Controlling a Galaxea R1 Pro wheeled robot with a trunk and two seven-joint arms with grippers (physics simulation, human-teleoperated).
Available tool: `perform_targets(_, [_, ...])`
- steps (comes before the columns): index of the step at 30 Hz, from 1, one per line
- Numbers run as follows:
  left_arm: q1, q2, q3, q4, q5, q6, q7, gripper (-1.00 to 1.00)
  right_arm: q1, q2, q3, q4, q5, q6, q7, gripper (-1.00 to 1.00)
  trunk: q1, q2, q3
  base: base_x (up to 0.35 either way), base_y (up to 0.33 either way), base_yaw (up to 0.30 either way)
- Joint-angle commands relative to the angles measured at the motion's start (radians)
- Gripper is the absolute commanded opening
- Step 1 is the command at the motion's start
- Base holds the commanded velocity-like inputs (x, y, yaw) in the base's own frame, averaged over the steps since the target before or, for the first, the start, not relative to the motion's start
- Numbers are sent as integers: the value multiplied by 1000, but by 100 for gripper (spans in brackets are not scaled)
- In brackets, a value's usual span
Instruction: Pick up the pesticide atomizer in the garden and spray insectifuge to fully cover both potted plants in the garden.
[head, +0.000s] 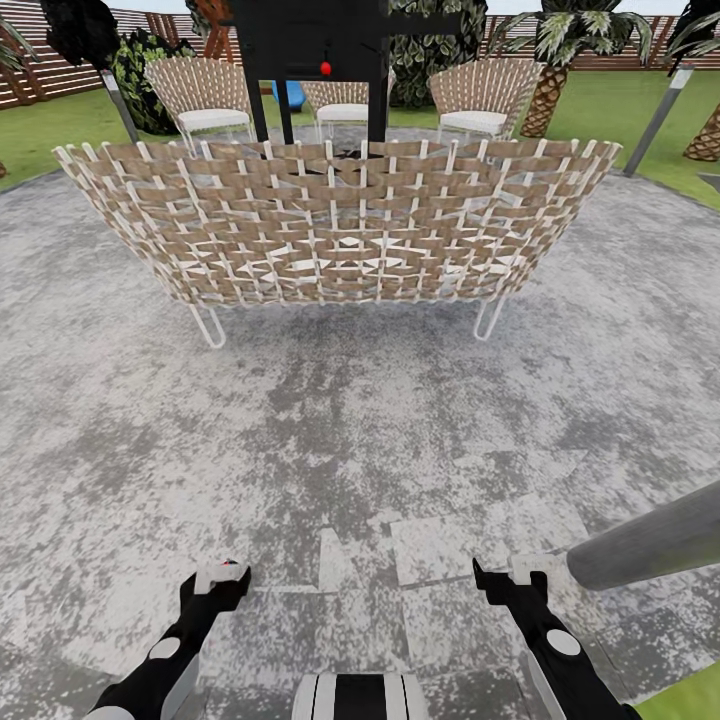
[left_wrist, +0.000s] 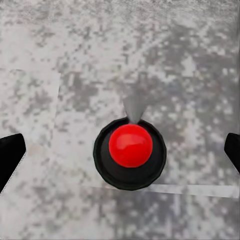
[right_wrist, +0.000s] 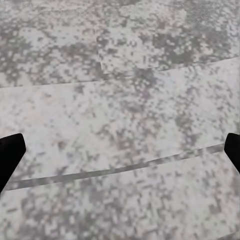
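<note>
The pesticide atomizer (left_wrist: 130, 150) shows end-on in the left wrist view: a round dark body with a red top, upright on the grey patio paving. My left gripper (left_wrist: 120, 160) hangs straight above it, open, with a black fingertip at each side and wide gaps to the bottle. In the head view the left gripper (head: 220, 576) sits low near the bottom edge and covers the bottle. My right gripper (head: 503, 572) is open too, over bare paving (right_wrist: 120, 115). The potted plants are out of view.
A wide woven sofa (head: 335, 225) stands across the patio ahead, with woven chairs (head: 210, 100) and a black frame with a red dot (head: 325, 68) behind it. A grey post (head: 650, 545) rises close to my right gripper. Lawn (head: 40, 125), palms and a slatted fence lie beyond.
</note>
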Motion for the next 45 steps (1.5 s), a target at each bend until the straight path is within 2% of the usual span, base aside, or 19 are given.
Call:
perform_targets(1, [-1, 0, 7, 1, -4, -7, -4, 100, 0, 0, 0, 0, 2, -1, 0, 100, 0, 0, -1, 3, 0, 0])
perform_targets(6, [0, 3, 7, 2, -2, -15, -4, 100, 0, 0, -1, 0, 2, -1, 0, 100, 0, 0, -1, 1, 0, 0])
perform_targets(15, [11, 6, 7, 2, -2, -21, -4, 100, 0, 0, -2, 0, 1, -1, 0, 100, 4, -2, -47, 0, 0, 0])
perform_targets(45, [12, 1, 6, 2, -2, -20, -14, 100, 0, 0, -1, 0, 2, -1, 0, 100, 4, -2, -49, 39, 0, 0])
